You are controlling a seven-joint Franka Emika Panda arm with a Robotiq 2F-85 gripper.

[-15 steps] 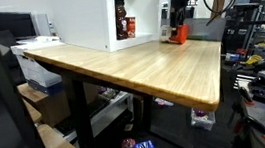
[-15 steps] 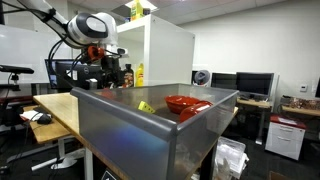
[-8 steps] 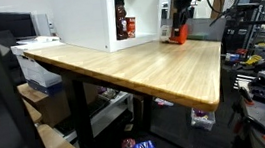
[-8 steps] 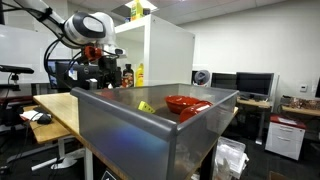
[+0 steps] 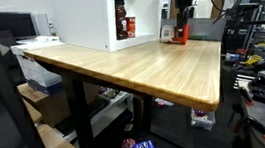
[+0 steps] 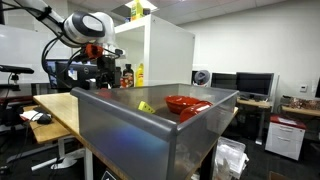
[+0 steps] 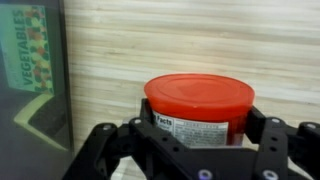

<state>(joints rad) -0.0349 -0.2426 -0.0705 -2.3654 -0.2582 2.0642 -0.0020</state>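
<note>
A can with a red plastic lid and a white nutrition label [image 7: 200,105] lies on its side on the wooden table [image 7: 200,45]. In the wrist view my gripper [image 7: 199,122] straddles it, one black finger close on each side. The jaws stand wide and I see no firm squeeze on the can. In an exterior view the can [image 5: 179,36] sits at the far end of the table, with the gripper [image 5: 178,29] lowered over it. In an exterior view the arm's white wrist [image 6: 88,27] hangs above the gripper [image 6: 100,72]; the can is hard to make out there.
A white cabinet [image 5: 106,17] stands next to the can, with a dark bottle and a red can on its open shelf [image 5: 125,27]. A vegetable carton [image 7: 30,50] shows behind its wall. A grey metal bin [image 6: 150,130] holds a red bowl [image 6: 187,103]. Monitors and office clutter surround the table [image 5: 142,68].
The arm stays over the can in both exterior views. No clear movement of the can shows, but the arm has shifted slightly.
</note>
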